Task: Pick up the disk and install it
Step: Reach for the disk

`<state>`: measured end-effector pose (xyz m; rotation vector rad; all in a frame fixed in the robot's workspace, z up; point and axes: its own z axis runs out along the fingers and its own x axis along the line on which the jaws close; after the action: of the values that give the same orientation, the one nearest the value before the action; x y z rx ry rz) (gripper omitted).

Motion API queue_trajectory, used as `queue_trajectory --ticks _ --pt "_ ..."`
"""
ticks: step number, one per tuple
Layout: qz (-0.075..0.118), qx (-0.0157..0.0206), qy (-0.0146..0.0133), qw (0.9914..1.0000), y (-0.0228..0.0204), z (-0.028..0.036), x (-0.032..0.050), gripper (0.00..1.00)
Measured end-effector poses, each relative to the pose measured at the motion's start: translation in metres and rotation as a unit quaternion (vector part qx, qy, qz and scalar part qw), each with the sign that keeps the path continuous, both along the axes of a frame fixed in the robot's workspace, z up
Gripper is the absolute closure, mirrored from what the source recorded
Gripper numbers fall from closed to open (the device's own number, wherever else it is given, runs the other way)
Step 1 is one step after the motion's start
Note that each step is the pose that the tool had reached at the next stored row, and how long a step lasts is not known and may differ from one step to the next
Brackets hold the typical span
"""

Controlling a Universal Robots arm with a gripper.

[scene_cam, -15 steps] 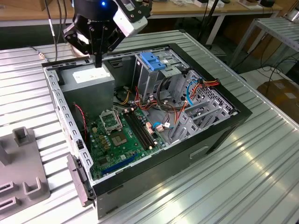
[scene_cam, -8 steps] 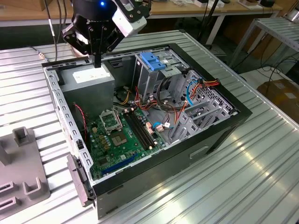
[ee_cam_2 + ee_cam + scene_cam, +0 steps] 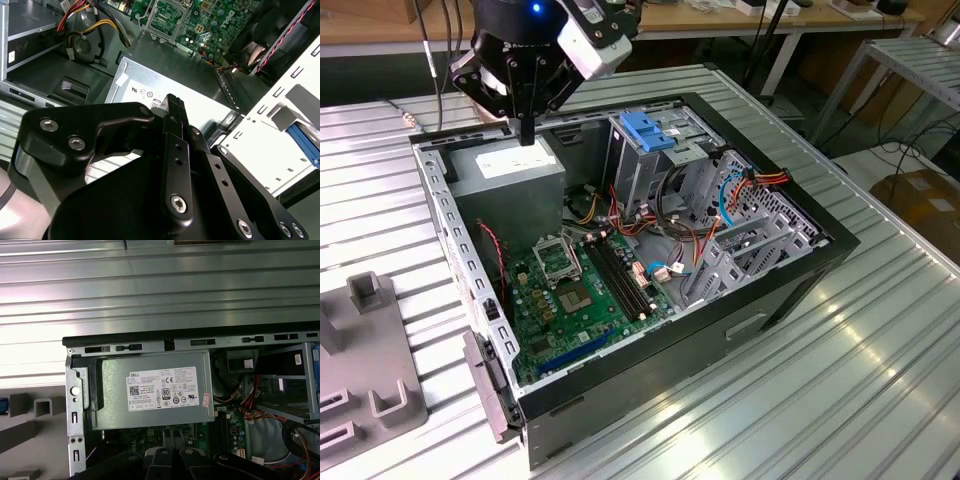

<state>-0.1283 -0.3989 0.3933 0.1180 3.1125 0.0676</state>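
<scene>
Pick-up not yet made: end effector (image 3: pixel 527 138), fingers together and empty, hangs over the power-supply box (image 3: pixel 510 172); disk (image 3: pixel 2 406) seemingly the blue sliver beside the grey fixture (image 3: pixel 47 406), so reaching it calls for clearing the case wall (image 3: pixel 442 205), fingers parted.

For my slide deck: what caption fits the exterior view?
End effector hovers over the power supply in an open computer case.
</scene>
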Motion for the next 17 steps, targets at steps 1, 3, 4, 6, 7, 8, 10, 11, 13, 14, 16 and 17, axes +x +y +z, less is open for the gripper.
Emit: queue_trajectory --ticks 1,3,4,6,7,8,10,11,13,14,16,17 --pt "0.0 0.0 0.0 1.0 0.0 0.0 -0.0002 0.9" --pt "0.0 0.0 0.0 1.0 0.0 0.0 -0.0006 0.9" --pt "0.0 0.0 0.0 1.0 0.0 0.0 -0.0008 0.9" --pt "0.0 0.0 0.0 1.0 0.0 0.0 -0.0011 0.9" --pt "0.0 0.0 0.0 1.0 0.0 0.0 -0.0013 0.9" --pt "0.0 0.0 0.0 1.0 0.0 0.0 -0.0014 0.9" --pt "0.0 0.0 0.0 1.0 0.0 0.0 -0.0016 0.9" --pt "0.0 0.0 0.0 1.0 0.0 0.0 -0.0018 0.9" --pt "0.0 0.0 0.0 1.0 0.0 0.0 -0.0022 0.9" --pt "0.0 0.0 0.0 1.0 0.0 0.0 -0.0029 0.9" --pt "0.0 0.0 0.0 1.0 0.0 0.0 -0.0036 0.9" --pt "0.0 0.0 0.0 1.0 0.0 0.0 -0.0038 0.9"
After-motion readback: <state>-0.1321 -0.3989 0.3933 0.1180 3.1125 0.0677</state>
